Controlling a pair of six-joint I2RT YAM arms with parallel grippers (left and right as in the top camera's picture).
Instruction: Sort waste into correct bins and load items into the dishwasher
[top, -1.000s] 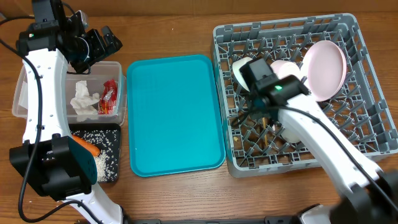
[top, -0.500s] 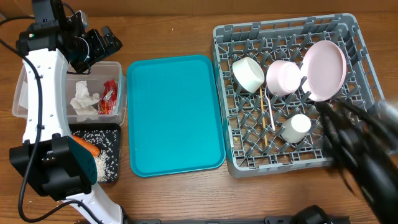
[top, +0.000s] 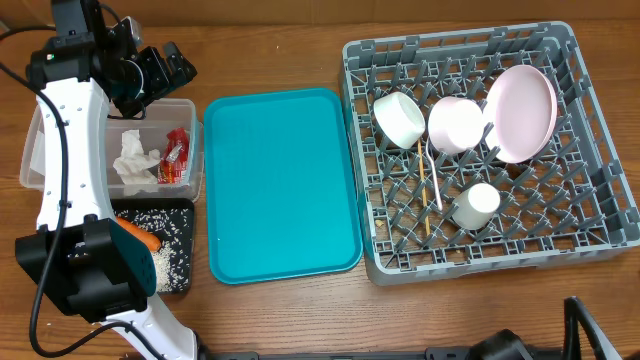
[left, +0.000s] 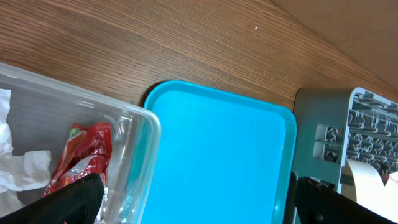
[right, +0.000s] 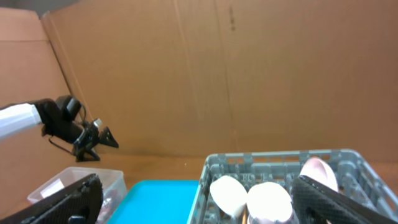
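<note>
The grey dishwasher rack (top: 600, 215) holds a pink plate (top: 522, 110), two white bowls (top: 400, 118) (top: 455, 125), a small cup (top: 478, 203), a white fork (top: 433, 182) and a chopstick (top: 422, 205). A clear bin (top: 38, 150) contains a napkin (top: 133, 160) and a red wrapper (top: 176, 155). The black tray (top: 186, 216) carries rice (top: 165, 262) and a carrot (top: 140, 236). My left gripper (top: 165, 72) (left: 199, 205) hangs open and empty over the tub's far corner. My right gripper (right: 202, 202) is open and empty, raised in front of the rack.
A teal serving tray (top: 280, 180) lies bare between the bins and the rack. A cardboard wall (right: 217, 74) stands behind the table. A bit of the right arm (top: 582, 325) shows at the overhead view's bottom right edge.
My right arm has pulled back off the rack toward the front right and its jaws have opened. The cup now stands uncovered in the rack. The left arm has not moved.
</note>
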